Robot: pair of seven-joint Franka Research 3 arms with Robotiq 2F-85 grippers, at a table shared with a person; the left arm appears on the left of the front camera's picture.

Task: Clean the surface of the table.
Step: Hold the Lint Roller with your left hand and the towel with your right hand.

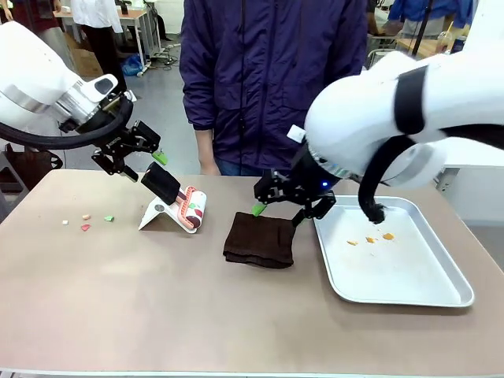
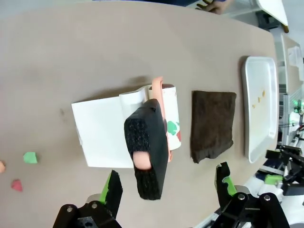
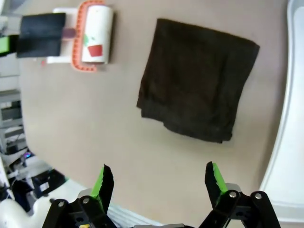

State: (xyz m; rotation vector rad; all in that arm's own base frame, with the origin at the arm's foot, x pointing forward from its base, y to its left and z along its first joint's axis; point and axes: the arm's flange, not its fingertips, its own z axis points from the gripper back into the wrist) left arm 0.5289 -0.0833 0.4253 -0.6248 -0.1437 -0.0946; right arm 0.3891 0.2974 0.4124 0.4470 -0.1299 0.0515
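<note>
The brownish-taupe table (image 1: 157,307) carries a few small coloured scraps (image 1: 87,223) near its left end, a green one (image 2: 30,157) and a red one (image 2: 16,185) among them. A lint roller (image 1: 191,209) with a black handle (image 1: 161,183) rests on a white stand (image 1: 153,214) left of centre. My left gripper (image 1: 140,164) hovers open just above and behind that handle (image 2: 147,152), not touching it. A folded dark brown cloth (image 1: 258,240) lies mid-table. My right gripper (image 1: 279,213) hangs open over the cloth's far edge, and the cloth (image 3: 199,78) lies flat ahead of its fingers.
A white tray (image 1: 441,295) with a few orange crumbs (image 1: 370,239) sits at the right, close beside the cloth. A person in a dark purple jacket (image 1: 268,79) stands at the far edge. The right arm's bulky white link (image 1: 394,118) hangs over the tray.
</note>
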